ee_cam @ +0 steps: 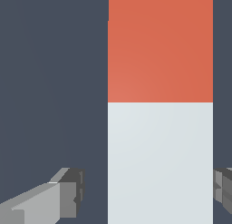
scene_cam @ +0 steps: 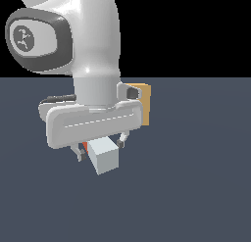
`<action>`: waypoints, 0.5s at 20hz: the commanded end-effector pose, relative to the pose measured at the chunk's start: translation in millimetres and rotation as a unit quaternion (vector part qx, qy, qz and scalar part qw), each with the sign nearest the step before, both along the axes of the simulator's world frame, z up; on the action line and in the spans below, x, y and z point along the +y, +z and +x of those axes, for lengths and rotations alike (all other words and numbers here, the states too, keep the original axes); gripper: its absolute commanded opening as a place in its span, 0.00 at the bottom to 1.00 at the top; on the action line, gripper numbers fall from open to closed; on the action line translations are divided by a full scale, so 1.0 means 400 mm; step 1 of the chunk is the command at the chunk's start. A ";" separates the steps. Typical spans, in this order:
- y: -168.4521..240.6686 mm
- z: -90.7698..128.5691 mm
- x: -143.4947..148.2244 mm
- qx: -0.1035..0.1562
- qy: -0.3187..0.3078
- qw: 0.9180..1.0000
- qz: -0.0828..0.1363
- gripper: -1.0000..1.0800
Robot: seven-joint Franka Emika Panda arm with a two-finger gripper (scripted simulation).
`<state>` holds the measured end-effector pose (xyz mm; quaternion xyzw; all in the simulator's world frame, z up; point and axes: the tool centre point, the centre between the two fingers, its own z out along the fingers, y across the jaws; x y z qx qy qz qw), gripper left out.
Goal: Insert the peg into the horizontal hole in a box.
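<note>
On bench (scene_cam: 196, 197), gripper (scene_cam: 100, 149) spread open astride peg (scene_cam: 104, 157), pads clear of it; box (scene_cam: 144, 103) at 1 o'clock behind.

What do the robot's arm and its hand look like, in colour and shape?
The glossy white rounded arm has a dark grey joint cap bearing a small white emblem. The hand is a wide white rounded block with a thin dashed line along it, and has small grey, blocky fingers.

I see the peg (scene_cam: 102, 156) (ee_cam: 160, 128), a square bar, half red-orange and half pale grey, lying flat on the floor, grey end toward me. The tan box (scene_cam: 144, 103) stands beyond it, largely hidden; I cannot see its hole.
</note>
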<state>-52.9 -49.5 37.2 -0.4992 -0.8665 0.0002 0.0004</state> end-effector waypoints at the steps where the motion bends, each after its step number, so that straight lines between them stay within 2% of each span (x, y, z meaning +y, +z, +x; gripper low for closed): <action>1: -0.021 0.001 0.000 0.000 0.000 1.000 0.000 0.96; 5: -0.031 0.003 0.000 0.000 0.000 1.000 0.000 0.96; 6: -0.031 0.003 0.000 0.000 0.000 1.000 0.000 0.00; 10: -0.031 0.003 0.000 0.000 0.000 1.000 0.000 0.00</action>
